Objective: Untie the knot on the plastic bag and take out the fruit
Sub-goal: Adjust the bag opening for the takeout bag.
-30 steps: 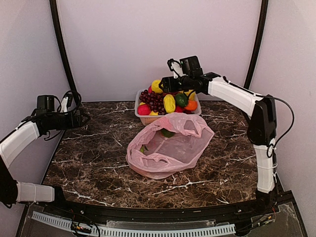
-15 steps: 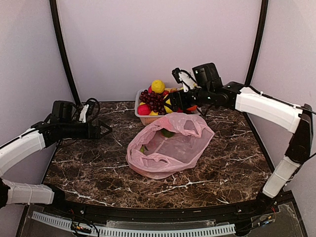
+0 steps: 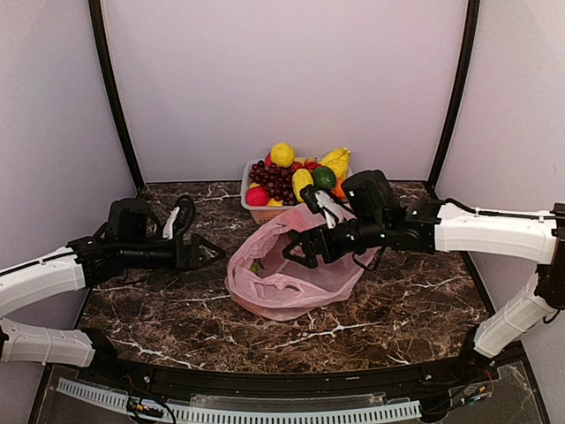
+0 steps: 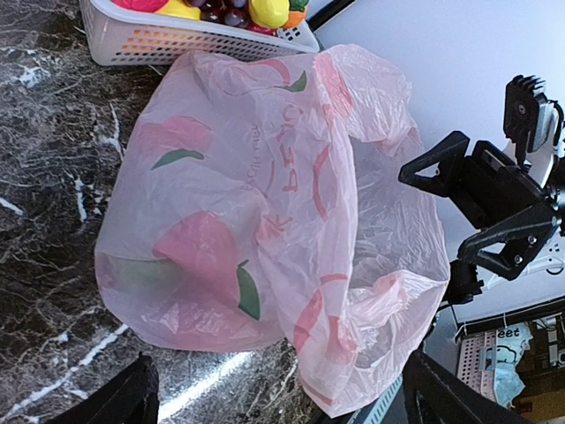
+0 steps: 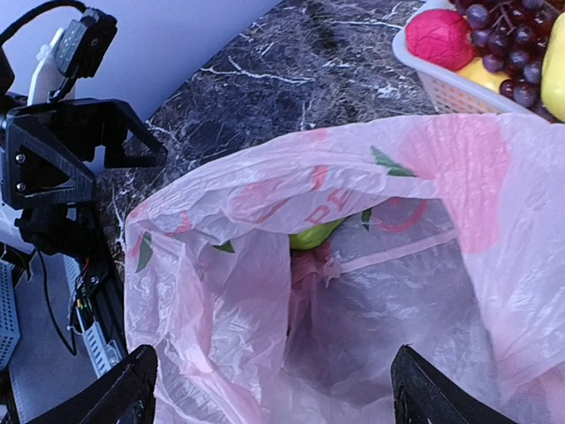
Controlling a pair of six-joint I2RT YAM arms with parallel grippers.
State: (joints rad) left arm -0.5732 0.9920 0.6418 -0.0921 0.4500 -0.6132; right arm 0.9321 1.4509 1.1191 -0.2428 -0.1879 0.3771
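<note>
The pink plastic bag (image 3: 291, 269) lies on the dark marble table in front of the white basket. Its mouth stands open and no knot shows. In the right wrist view a green fruit (image 5: 316, 235) lies deep inside the bag (image 5: 265, 291). My right gripper (image 3: 300, 252) is open and empty, hovering over the bag's mouth (image 5: 278, 402). My left gripper (image 3: 207, 254) is open and empty, just left of the bag and pointing at it (image 4: 282, 411). The bag (image 4: 247, 203) fills the left wrist view.
The white basket (image 3: 254, 214) stands behind the bag at the table's back, holding dark purple grapes (image 3: 275, 181), a yellow fruit (image 3: 282, 155), a green one (image 3: 324, 177) and a red one (image 3: 257, 196). It also shows in the left wrist view (image 4: 177, 44) and the right wrist view (image 5: 441, 75).
My right gripper has swung from above the basket down and forward to the bag's mouth. My left gripper has moved right, from the table's left edge to beside the bag.
</note>
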